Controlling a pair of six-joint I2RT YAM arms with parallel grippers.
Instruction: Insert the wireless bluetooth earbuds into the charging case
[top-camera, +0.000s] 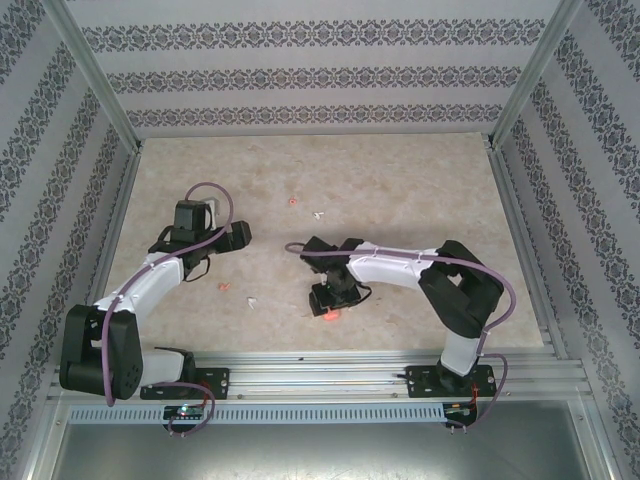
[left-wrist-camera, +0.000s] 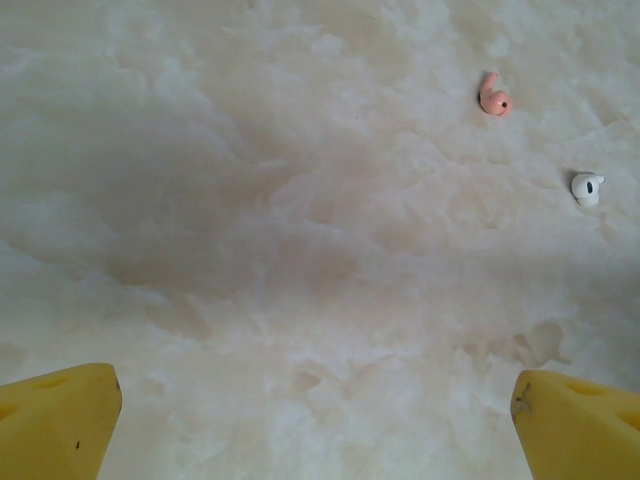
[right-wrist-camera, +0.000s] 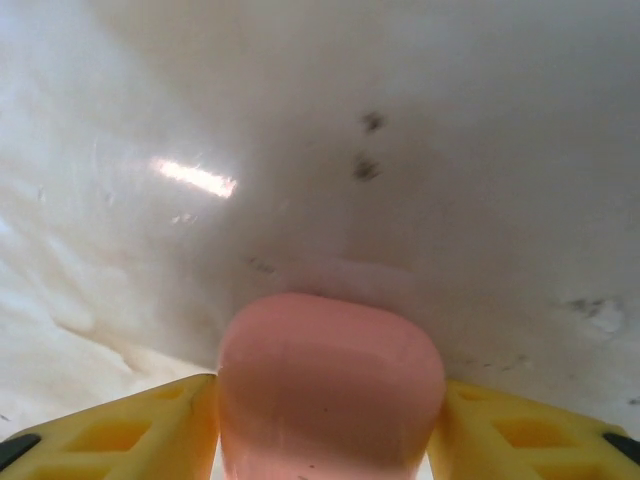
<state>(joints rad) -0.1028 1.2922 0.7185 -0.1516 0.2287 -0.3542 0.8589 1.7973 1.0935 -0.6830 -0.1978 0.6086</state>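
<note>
A coral-red charging case (right-wrist-camera: 331, 385) sits between the yellow fingers (right-wrist-camera: 130, 425) of my right gripper (right-wrist-camera: 330, 430), which press on both its sides. From above, the case (top-camera: 328, 313) shows just below that gripper (top-camera: 328, 298), low over the table. My left gripper (left-wrist-camera: 318, 420) is open above bare table. A coral-red earbud (left-wrist-camera: 494, 94) and a white earbud (left-wrist-camera: 587, 188) lie ahead of it to the right. From above, these two earbuds (top-camera: 291, 201) (top-camera: 319, 214) lie mid-table, and another coral-red earbud (top-camera: 225, 287) and white earbud (top-camera: 251, 300) lie nearer, between the arms.
The marbled tabletop (top-camera: 400, 190) is bounded by patterned walls and aluminium posts (top-camera: 95, 75). A metal rail (top-camera: 330, 375) runs along the near edge by the arm bases.
</note>
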